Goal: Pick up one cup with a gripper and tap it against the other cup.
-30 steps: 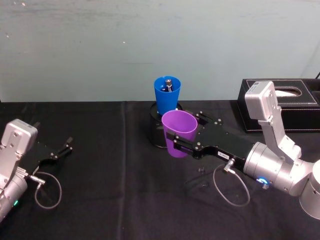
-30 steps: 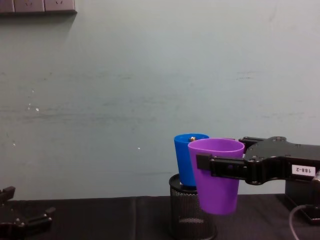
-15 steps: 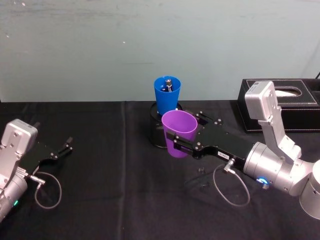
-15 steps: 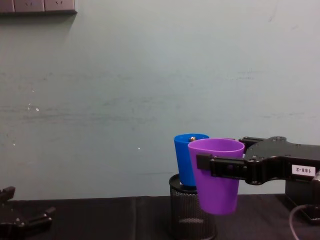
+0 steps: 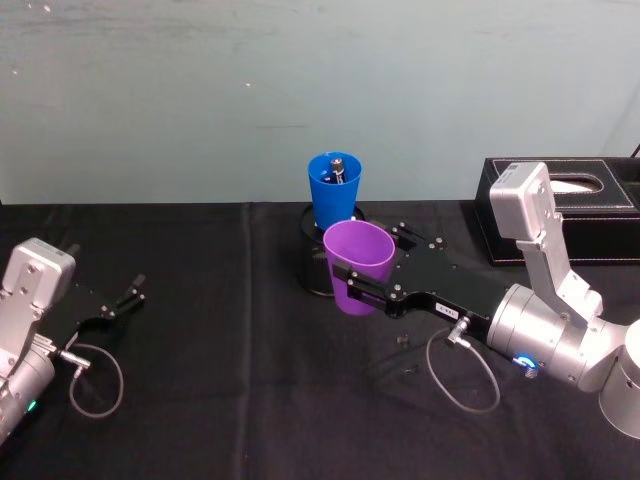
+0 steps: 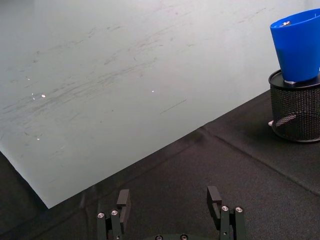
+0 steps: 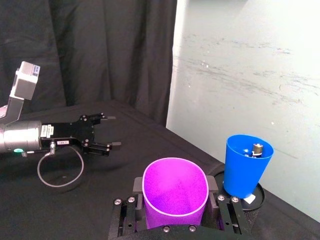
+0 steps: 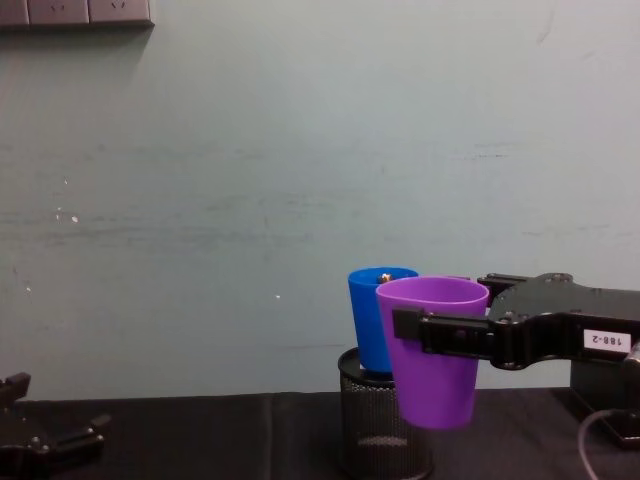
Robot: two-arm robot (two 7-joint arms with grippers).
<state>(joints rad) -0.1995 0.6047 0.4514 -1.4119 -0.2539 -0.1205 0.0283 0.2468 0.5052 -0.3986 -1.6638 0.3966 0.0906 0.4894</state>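
Purple plastic cup [image 5: 358, 265], likely light, smooth and flexible, hangs clamped below its rim in your right pincer [image 7: 175, 186], just beside the blue cup [image 5: 334, 188] on the mesh holder [image 8: 368, 420]. Squeeze gently; your left pincer [image 5: 128, 297] lies open, far left.

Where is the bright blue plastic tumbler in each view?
Head view: the bright blue plastic tumbler is central, behind the purple plastic tumbler.
Chest view: lower middle, partly hidden by the purple one.
Left wrist view: far beyond the left gripper.
Right wrist view: just past the purple tumbler.
Shared landmark: the black wire-mesh pen holder it stands on.
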